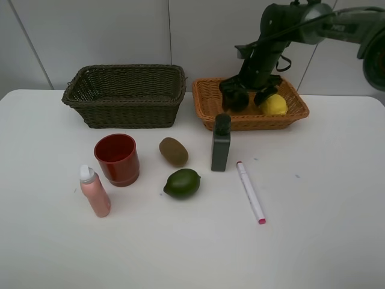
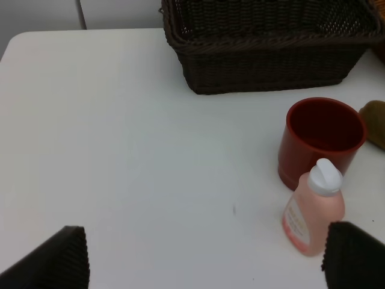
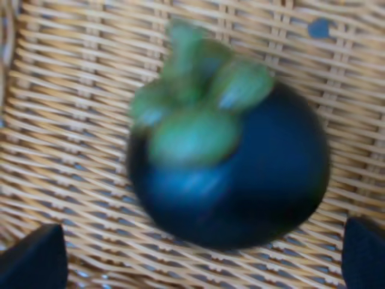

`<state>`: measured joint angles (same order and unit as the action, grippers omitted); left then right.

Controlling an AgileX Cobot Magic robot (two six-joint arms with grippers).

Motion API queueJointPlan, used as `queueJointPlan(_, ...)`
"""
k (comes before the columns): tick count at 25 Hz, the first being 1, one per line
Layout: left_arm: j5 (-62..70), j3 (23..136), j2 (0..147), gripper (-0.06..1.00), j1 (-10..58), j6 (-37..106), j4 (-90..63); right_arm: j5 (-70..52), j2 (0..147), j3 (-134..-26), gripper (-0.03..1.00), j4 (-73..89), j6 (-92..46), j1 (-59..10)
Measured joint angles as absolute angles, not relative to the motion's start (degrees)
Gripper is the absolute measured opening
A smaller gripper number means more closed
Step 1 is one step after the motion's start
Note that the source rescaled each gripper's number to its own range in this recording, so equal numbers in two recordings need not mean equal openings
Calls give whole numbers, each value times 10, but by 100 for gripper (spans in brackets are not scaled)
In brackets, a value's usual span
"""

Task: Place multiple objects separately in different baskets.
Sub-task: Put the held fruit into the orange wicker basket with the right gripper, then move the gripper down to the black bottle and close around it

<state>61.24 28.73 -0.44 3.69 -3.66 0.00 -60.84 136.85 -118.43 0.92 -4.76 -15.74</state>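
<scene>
Mangosteen point(image 3: 231, 162): dark, round, green-capped

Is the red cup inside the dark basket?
No, the red cup stands on the table in front of the dark basket.

Woven wicker orange-tan basket point(image 3: 60, 150); glossy mangosteen point(image 3: 240, 186) (view blurred); smooth red cup point(image 2: 301, 162), probably plastic.

A robotics test lab: white table point(image 1: 337, 253), plain panelled wall point(image 1: 90, 36), black robot arm point(image 1: 269, 51).
</scene>
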Motion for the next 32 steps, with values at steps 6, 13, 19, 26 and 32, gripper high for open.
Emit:
queueJointPlan(6,612,287,-4,100,37,-37,0,-624,1331,-1184,100,9,-34,-160)
queueJointPlan(13,612,287,-4,100,37,-37,0,-690,1268,-1184,100,9,40,-160)
queueJointPlan(19,612,287,-4,100,37,-37,0,-696,1220,-1184,100,9,126,-172)
queueJointPlan(26,612,287,-4,100,37,-37,0,-696,1192,-1168,97,9,196,-236)
queueJointPlan(32,612,287,-4,100,37,-37,0,-698,1188,-1092,90,0,239,-275)
